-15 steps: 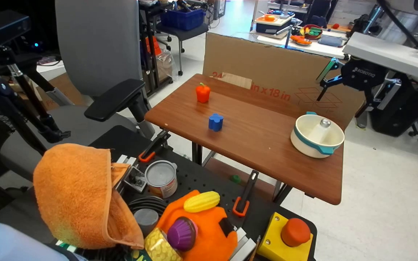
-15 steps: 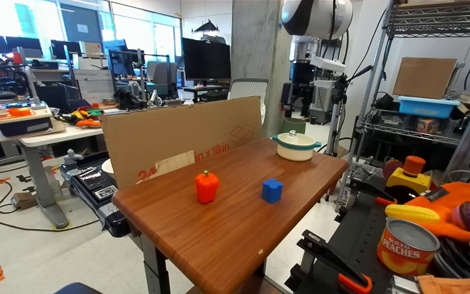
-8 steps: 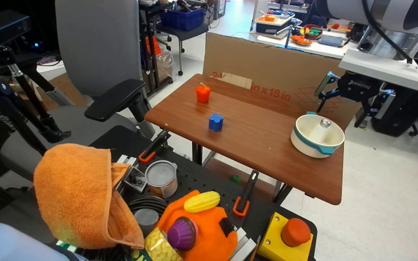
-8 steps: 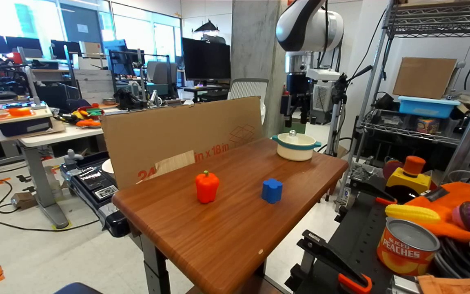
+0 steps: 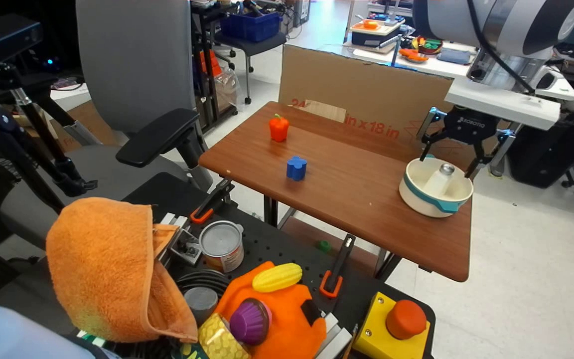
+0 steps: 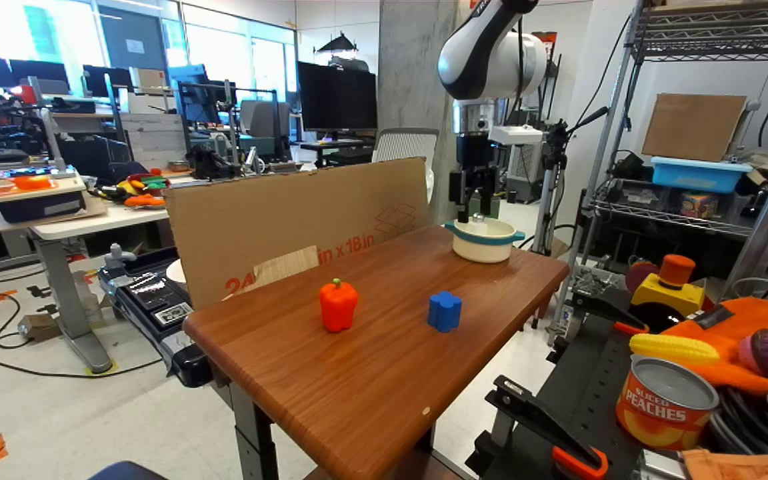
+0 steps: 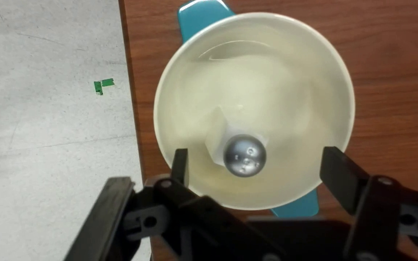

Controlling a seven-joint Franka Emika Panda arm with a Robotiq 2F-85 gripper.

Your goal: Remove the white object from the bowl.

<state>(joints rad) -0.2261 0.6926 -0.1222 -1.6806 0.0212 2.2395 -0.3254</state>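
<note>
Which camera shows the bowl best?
The wrist view: it looks down into the bowl, close up, though the pincer hides bits of the rim. Both exterior views show it smaller, but with its outer wall and teal band.

Bright windows (image 6: 219, 50) and a grey pillar (image 6: 416, 93) rise above pale floor (image 6: 131, 410).

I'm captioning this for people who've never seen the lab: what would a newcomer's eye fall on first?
Probably the bright orange towel, large at the lower left in an exterior view. On the brown table, the orange-red pepper and the blue flower-shaped block stand out by colour. At one end of it, the open gripper hangs over the cream bowl that holds the silver-topped white object.
</note>
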